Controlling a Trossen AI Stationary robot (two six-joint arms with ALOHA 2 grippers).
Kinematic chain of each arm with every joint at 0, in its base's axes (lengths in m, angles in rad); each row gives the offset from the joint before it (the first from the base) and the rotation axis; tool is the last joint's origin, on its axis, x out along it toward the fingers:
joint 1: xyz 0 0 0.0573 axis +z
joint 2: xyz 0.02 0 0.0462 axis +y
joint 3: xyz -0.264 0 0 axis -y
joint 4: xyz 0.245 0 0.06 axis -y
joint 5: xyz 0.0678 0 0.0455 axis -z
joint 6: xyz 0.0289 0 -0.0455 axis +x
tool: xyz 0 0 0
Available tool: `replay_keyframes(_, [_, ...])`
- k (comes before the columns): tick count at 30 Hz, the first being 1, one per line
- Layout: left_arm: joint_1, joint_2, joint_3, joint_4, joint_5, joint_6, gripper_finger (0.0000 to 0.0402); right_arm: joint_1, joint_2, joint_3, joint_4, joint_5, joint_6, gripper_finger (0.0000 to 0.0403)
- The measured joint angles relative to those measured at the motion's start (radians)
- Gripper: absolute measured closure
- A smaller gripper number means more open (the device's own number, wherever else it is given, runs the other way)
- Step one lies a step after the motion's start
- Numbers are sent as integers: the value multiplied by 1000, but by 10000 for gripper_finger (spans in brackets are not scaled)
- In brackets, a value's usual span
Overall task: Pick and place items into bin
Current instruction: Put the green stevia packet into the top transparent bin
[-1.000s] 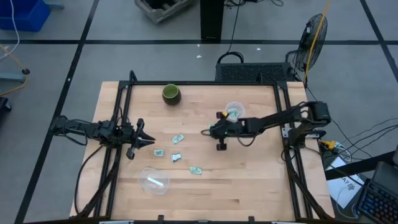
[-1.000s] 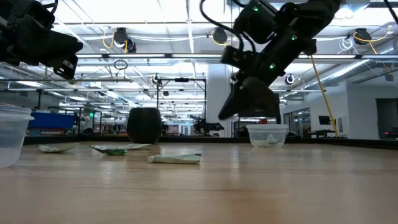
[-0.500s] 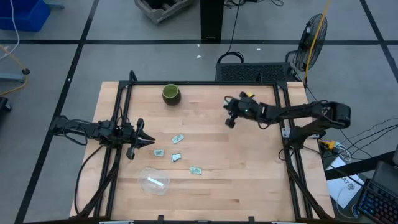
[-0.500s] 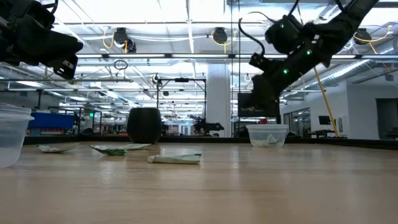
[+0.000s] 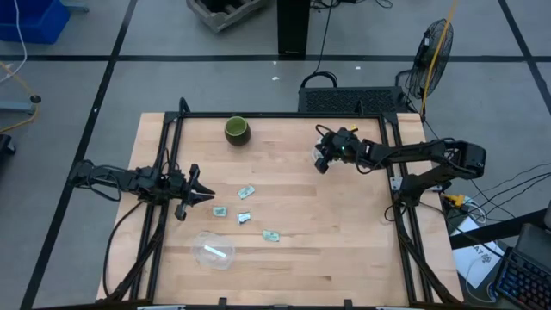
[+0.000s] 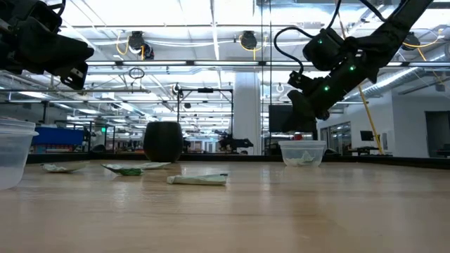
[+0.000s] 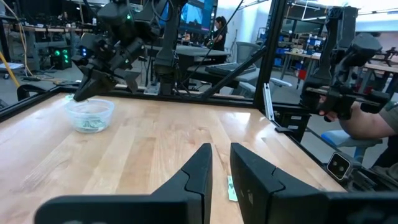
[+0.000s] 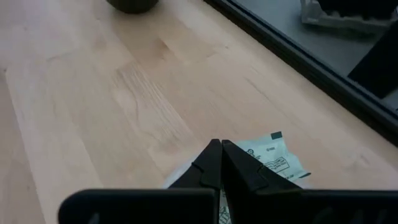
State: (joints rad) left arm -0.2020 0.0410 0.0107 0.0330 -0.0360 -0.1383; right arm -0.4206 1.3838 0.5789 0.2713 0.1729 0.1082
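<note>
The high camera looked straight down on the whole counter [image 5: 344, 224] from far above. The low camera sat at counter height, facing level across it toward the room. Both showed the right gripper [image 5: 321, 164] above the clear bin [image 6: 302, 152]. The left wrist camera faced forward past the left gripper [image 7: 219, 163], sharing that bin far ahead. The right wrist camera looked down close, past the right gripper's tips.

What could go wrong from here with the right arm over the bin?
1. The right gripper hangs low over the small clear bin; a clumsy move could knock the light bin.
2. Its fingers look shut around a packet, so the packet may stick or fall outside the rim.
3. Four packets lie near the idle left gripper.
</note>
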Motion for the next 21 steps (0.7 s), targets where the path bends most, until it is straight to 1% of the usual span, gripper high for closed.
replay_keyframes(8, [0,0,0,0,0,0,341,-6,0,0,-73,6,45,403])
replay_keyframes(12, [0,0,0,0,0,0,341,-4,0,0,-72,4,47,403])
replay_keyframes(14, [0,0,0,0,0,0,341,-4,0,0,-74,-19,58,403])
replay_keyframes(21, [0,0,0,0,0,0,341,-3,0,0,-96,-20,63,403])
